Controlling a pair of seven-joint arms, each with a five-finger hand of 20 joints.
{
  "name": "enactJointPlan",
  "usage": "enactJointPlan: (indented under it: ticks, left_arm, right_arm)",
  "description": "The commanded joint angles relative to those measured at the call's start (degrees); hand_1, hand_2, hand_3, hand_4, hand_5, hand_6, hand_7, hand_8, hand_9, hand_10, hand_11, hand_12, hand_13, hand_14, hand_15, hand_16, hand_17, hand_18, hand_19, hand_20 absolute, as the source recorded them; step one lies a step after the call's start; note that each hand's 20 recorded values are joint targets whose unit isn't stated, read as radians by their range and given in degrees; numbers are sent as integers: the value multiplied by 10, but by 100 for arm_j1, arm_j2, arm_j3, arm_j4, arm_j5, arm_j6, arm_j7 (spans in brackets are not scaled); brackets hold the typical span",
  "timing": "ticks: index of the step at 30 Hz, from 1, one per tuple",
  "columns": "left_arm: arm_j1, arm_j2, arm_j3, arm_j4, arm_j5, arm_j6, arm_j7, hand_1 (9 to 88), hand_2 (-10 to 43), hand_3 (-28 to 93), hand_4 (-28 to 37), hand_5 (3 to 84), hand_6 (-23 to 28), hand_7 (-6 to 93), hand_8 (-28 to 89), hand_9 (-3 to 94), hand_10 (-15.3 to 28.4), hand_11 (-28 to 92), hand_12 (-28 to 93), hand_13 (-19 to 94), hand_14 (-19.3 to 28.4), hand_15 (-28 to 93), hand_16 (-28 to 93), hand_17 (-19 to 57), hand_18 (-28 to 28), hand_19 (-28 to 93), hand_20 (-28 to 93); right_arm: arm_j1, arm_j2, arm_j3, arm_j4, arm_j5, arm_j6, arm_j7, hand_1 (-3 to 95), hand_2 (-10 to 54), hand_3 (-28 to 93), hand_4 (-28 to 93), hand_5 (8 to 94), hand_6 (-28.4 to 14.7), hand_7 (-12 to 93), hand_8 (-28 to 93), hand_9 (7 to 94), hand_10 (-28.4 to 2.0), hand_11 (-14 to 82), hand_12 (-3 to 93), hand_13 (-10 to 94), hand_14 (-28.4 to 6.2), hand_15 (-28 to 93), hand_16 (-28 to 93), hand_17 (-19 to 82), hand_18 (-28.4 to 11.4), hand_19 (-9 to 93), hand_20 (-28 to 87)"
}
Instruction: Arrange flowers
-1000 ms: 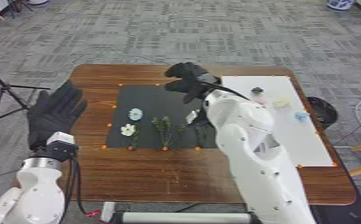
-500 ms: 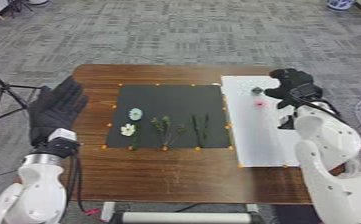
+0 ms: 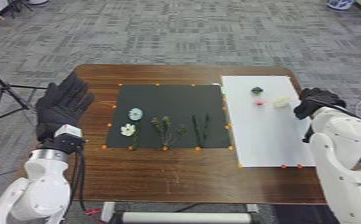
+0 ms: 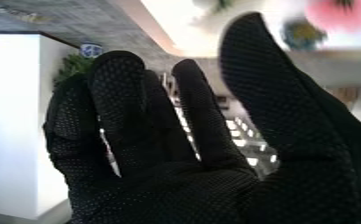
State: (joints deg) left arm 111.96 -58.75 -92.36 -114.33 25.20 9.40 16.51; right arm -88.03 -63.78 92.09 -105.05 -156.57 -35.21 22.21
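On the left, the left hand is open, its fingers straight. Next, on the black mat on the table, lie a white flower, a pale blue flower just beyond it, leafy sprigs and thin dark stems. All look light; the petals are probably soft and easily crushed, the stems stiffer but bendable, so a gentle pinch low on a stem or under a bloom seems best. Further right, the white board carries a dark bloom, a pink flower and a cream flower. At its right edge is the right hand: the head view gives its back, while the right wrist view reveals straight, empty fingers and the dark bloom's yellowish centre.
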Motion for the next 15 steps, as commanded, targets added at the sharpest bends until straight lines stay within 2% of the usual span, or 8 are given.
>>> enactJointPlan:
  ticks: [1, 4, 6, 10, 13, 15]
  left_arm:
    - [88, -36, 14, -45, -116, 116, 12, 244, 150, 704, -283, 357, 62, 112, -93, 281, 116, 160, 68, 244, 106, 147, -49, -59, 132, 335, 68]
    - [83, -33, 39, -36, -107, 134, 4, 246, 150, 702, -283, 344, 58, 112, -94, 275, 115, 158, 69, 243, 107, 147, -48, -60, 132, 335, 68]
    - [89, -73, 23, -40, -67, 139, -14, 247, 150, 701, -283, 332, 56, 114, -96, 273, 115, 158, 69, 243, 107, 146, -47, -60, 132, 336, 69]
    - [91, -114, -9, -36, -19, 59, -107, 245, 150, 703, -283, 339, 58, 119, -97, 276, 116, 160, 70, 244, 108, 147, -45, -61, 132, 338, 69]
    - [104, -115, 4, -35, -83, 32, -106, 245, 151, 702, -283, 390, 73, 119, -94, 310, 125, 179, 77, 254, 119, 165, -40, -64, 136, 344, 73]
    - [103, -114, 12, -25, -186, 5, -89, 245, 151, 702, -283, 401, 77, 119, -94, 317, 127, 180, 76, 257, 124, 169, -38, -65, 137, 346, 74]
  right_arm:
    - [-24, -50, -7, 342, -191, -45, 222, 478, -95, 750, -260, 438, -49, 75, -105, 416, -114, 85, 90, 590, -141, 750, 263, 329, -248, 830, 390]
    - [2, -73, 7, 508, -219, 16, 177, 504, -95, 694, -280, 432, -45, 80, -108, 413, -106, 86, 86, 601, -133, 746, 264, 338, -244, 829, 380]
    - [33, -60, -10, 640, -147, 118, 209, 544, -95, 629, -282, 430, -39, 84, -109, 419, -99, 93, 85, 606, -127, 744, 265, 342, -238, 832, 376]
    - [28, -64, -51, 837, -169, 329, 204, 633, -81, 469, -283, 457, -8, 89, -109, 456, -91, 77, 90, 617, -108, 736, 273, 348, -211, 835, 386]
    - [-76, -88, -66, 896, -205, 746, 204, 681, -43, 358, -254, 492, 15, 83, -101, 508, -80, 70, 109, 644, -87, 719, 293, 360, -186, 833, 418]
    - [-159, -101, -101, 928, -203, 1060, 238, 691, -34, 344, -252, 521, 24, 89, -102, 550, -76, 79, 115, 656, -81, 717, 298, 369, -180, 837, 427]
